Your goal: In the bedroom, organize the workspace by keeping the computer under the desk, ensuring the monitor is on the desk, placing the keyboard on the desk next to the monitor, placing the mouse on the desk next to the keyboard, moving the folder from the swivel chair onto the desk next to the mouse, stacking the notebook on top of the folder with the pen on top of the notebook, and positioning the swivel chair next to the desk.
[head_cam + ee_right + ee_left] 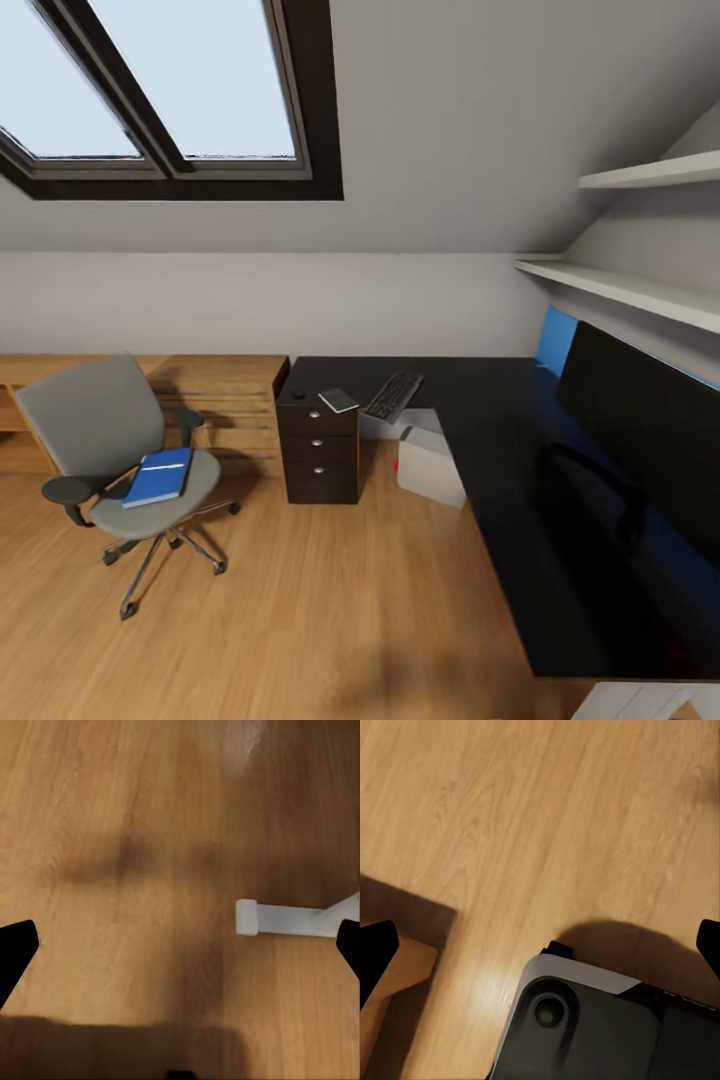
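The swivel chair (110, 440) stands at nine o'clock on the wood floor (330, 610), well apart from the worktop (490, 450), with the folder (158, 477) flat on its seat. On the worktop's far arm lie the mouse (298, 393), notebook (338, 400) and keyboard (394, 396); the computer (432, 467) sits beneath. The monitor (640, 420) stands at three o'clock. The left claw (540, 945) and the right claw (180, 945) both gape wide, empty, above the floor.

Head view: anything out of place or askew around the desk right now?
Yes. The keyboard lies at an angle, overhanging the inner edge of the desk, well away from the monitor. The folder sits on the swivel chair seat, pen across it.
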